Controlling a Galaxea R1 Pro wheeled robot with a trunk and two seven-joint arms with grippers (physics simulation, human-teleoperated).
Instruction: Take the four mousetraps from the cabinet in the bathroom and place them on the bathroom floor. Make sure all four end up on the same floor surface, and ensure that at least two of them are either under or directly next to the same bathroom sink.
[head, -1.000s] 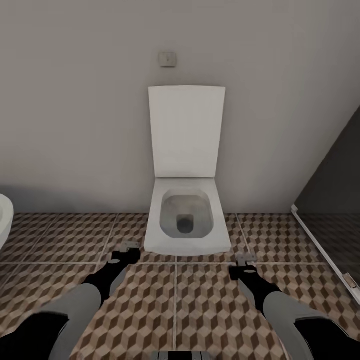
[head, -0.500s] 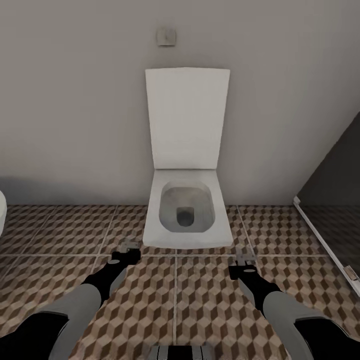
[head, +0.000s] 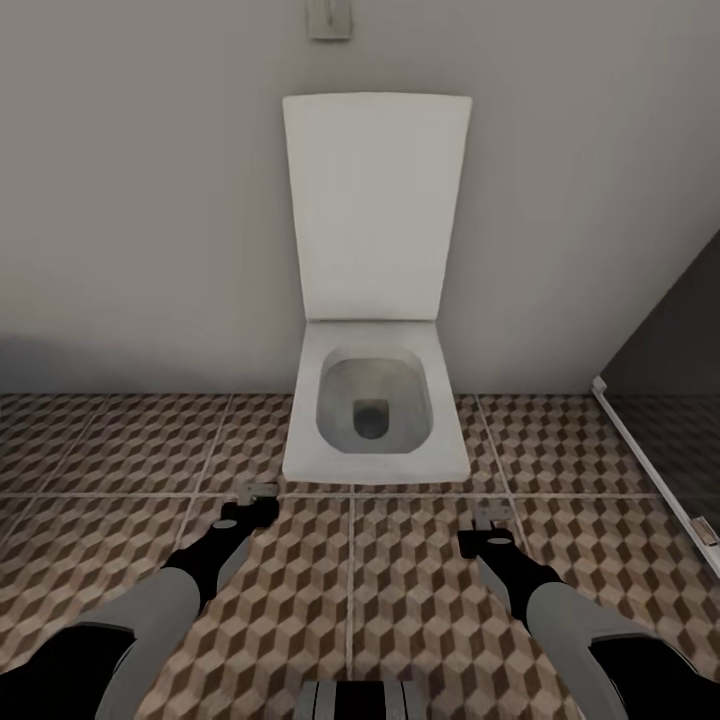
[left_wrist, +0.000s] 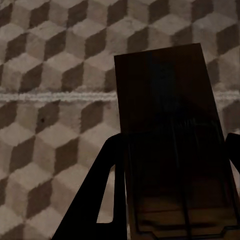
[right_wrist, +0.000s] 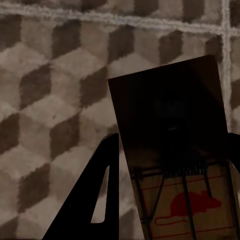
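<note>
no legible text, red mouse emblem printed on mousetrap (right_wrist: 172, 165)

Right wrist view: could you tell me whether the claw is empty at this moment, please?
No, the right claw is shut on a mousetrap, whose board with a red mouse print sticks out between the fingers above the bathroom floor.

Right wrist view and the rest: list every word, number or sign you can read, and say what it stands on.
No readable words or numbers anywhere.
Red mouse silhouette, a picture and no text: printed on the flat brown wooden mousetrap in the right hand.
Dark brown mousetrap in the left hand: too dark to show any print.
</note>
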